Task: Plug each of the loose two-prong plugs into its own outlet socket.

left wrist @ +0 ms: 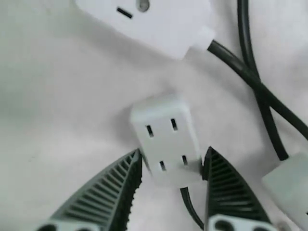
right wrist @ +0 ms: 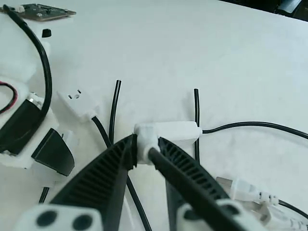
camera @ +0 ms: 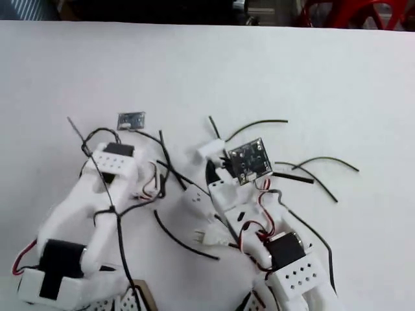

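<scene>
A white outlet socket [left wrist: 163, 134] with two pairs of slots lies on the white table, and my left gripper [left wrist: 172, 154] has its ribbed fingers [left wrist: 120, 187] pressed against both of its sides. Just beyond it lies a second white socket [left wrist: 144, 19] on a black cord [left wrist: 260, 86]. My right gripper [right wrist: 144, 149] is shut on a white plug [right wrist: 168, 131] whose black cord runs off sideways. In the high view that gripper [camera: 214, 155] holds the plug [camera: 209, 149] at the table's middle, right of the left arm [camera: 110, 168]. Another socket [right wrist: 77, 101] lies between the two arms.
Several loose black cords [camera: 311, 170] curl over the white table [camera: 324, 78] around both arms. More white plugs [right wrist: 245, 190] lie close to the right arm, and a white connector [camera: 211, 236] sits between the arms' bases. The far half of the table is bare.
</scene>
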Robot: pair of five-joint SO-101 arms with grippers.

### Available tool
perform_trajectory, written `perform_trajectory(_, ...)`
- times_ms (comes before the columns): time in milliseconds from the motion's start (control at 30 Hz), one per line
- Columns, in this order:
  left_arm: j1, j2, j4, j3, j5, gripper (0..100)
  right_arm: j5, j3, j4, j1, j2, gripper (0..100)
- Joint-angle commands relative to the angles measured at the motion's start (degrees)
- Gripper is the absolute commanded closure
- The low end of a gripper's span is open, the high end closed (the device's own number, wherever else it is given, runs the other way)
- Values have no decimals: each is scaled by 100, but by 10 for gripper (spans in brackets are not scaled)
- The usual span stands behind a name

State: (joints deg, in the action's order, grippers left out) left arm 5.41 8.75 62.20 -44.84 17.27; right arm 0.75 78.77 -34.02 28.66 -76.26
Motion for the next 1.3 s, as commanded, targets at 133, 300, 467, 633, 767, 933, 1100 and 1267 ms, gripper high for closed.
perform_trajectory(133,-4,-400,-422,299,-185,851,-44,-35,84,-48,40,981)
perform_trajectory(300,-22,-409,-457,651,-3279,976,-44,-35,75,-48,40,981)
perform_trajectory(467,-31,-409,-527,870,-5881,933,-44,-35,75,-48,40,981)
perform_trajectory(633,-31,-409,-563,1064,-6224,784,-18,-35,75,-75,40,981)
perform_trajectory(767,-31,-400,-229,1125,-6242,610,-9,-35,75,-75,40,981)
perform_trajectory(933,-119,-391,413,1714,-6207,657,-9,-35,75,-66,40,981)
perform_trajectory(1100,-462,-303,1486,2576,-6198,704,18,-35,57,-57,40,978)
perform_trajectory(1267,-822,840,1943,2725,-6189,767,712,-114,-40,-40,48,978)
